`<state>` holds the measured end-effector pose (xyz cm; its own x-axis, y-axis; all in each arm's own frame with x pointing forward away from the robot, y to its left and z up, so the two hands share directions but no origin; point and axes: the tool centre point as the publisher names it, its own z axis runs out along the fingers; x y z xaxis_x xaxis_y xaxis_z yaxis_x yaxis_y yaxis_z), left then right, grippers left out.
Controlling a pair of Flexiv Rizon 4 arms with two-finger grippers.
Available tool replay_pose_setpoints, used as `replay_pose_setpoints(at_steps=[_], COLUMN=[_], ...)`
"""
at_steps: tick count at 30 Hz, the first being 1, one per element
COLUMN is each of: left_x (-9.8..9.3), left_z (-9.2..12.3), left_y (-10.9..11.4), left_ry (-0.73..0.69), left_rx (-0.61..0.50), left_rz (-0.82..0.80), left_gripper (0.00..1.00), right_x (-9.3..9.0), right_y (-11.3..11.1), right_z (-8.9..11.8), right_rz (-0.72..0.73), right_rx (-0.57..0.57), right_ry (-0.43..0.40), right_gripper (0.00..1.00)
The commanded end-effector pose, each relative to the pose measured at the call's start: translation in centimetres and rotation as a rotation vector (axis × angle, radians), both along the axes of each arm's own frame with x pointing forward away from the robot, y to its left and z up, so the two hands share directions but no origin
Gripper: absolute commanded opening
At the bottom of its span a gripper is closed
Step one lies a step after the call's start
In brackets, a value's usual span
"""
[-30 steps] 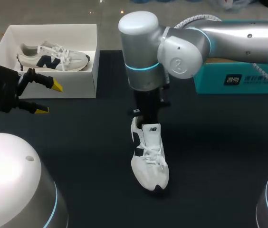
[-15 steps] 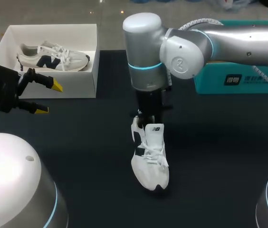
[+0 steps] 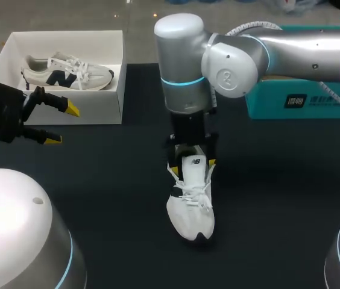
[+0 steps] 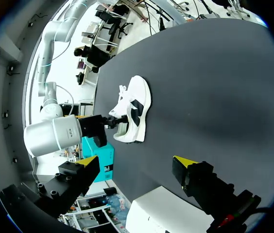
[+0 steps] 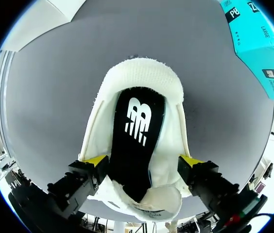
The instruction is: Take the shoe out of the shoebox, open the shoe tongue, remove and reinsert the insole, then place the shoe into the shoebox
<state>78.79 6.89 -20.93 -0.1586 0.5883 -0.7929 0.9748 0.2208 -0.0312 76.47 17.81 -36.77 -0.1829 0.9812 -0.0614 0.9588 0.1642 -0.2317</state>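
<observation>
Over shoe (image 3: pixel 189 208), right gripper (image 3: pixel 192 161) vertical, seemingly open

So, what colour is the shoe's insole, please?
Black insole with a white logo; right wrist view shows it best.

The shoe (image 3: pixel 190 208) is showing white cloth with a fuzzy collar, its insole (image 5: pixel 134 141) looking smooth and black. The table (image 3: pixel 278 198) is looking matt, while the right arm (image 3: pixel 302 42) is gleaming like brushed metal

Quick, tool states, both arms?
Left tool: open, empty.
Right tool: open, astride the white shoe at its heel end.
</observation>
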Motion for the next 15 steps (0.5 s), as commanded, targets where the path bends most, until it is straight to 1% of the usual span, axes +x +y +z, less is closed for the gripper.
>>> replay_pose_setpoints(at_steps=[1, 3, 9, 15], left_x=[0.0, 0.0, 0.0, 0.0], left_z=[0.1, 0.1, 0.1, 0.1], left_y=[-0.1, -0.1, -0.1, -0.1], left_ry=[0.001, 0.001, 0.001, 0.001], left_rx=[0.005, 0.005, 0.005, 0.005], left_rz=[0.001, 0.001, 0.001, 0.001], left_gripper=[1.00, 1.00, 1.00, 1.00], right_x=[0.0, -0.1, -0.4, -0.7], right_y=[-0.1, 0.0, 0.3, 0.0], right_z=[-0.5, -0.3, 1.3, 2.7], right_rz=[-0.001, 0.001, 0.002, -0.014], right_rx=[0.004, 0.006, 0.014, -0.019], right_ry=[0.006, 0.005, -0.041, -0.072], right_gripper=[1.00, 1.00, 1.00, 1.00])
